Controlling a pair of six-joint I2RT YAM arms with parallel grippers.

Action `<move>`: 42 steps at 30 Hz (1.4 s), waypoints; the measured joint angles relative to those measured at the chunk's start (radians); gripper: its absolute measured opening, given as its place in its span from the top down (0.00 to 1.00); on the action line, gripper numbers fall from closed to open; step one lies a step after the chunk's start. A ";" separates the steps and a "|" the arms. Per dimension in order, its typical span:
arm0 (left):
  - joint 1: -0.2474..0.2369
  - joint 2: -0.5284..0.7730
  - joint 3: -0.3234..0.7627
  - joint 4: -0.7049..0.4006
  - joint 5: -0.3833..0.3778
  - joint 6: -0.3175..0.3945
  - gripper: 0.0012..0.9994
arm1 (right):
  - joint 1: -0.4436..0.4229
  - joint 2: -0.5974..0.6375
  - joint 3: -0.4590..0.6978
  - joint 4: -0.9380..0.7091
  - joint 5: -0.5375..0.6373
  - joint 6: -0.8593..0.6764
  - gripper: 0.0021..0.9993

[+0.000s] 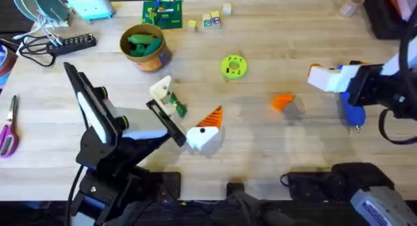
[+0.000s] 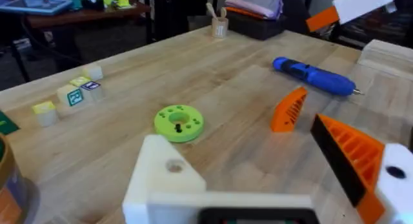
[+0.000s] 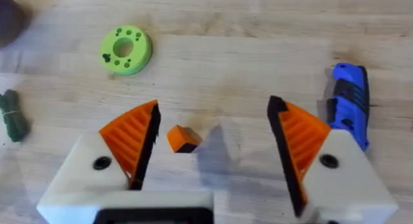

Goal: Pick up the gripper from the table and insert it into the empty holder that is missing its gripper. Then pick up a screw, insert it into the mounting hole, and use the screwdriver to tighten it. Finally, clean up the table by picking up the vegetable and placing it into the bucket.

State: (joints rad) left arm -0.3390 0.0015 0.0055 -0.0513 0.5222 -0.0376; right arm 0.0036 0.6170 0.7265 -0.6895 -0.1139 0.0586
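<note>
Fingers (image 3: pixel 132 137) of right gripper (image 3: pixel 214 106) spread wide, pinching nothing; left gripper (image 2: pixel 237 132) likewise spread, one side a bare holder (image 2: pixel 161 179). Wedge (image 3: pixel 182 139) loose on table (image 3: pixel 226 50), between the right pads, near screwdriver (image 3: pixel 350 104). Probably light, stiff ribbed plastic, slick on flat faces; best pinched gently across the thick end to avoid skidding or tipping.

Overhead: the orange wedge (image 1: pixel 283 102) lies right of the table's (image 1: pixel 273 43) centre, the blue screwdriver (image 1: pixel 352 114) near the right edge, the bucket (image 1: pixel 146 47) toward the far edge, the green disc (image 1: pixel 234 66) between, and the vegetable (image 1: pixel 178 107) beside the left gripper (image 1: pixel 186 116).
</note>
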 joint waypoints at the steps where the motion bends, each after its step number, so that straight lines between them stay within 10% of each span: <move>1: -0.004 0.004 0.000 0.000 0.010 -0.001 0.01 | 0.000 0.000 0.000 0.000 0.000 0.000 0.01; 42: -0.014 0.004 0.000 0.000 0.043 -0.005 0.01 | 0.000 0.000 0.000 -0.013 -0.023 0.020 0.01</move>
State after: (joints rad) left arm -0.3531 0.0055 0.0059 -0.0517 0.5655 -0.0429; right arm 0.0036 0.6171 0.7265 -0.7024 -0.1364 0.0788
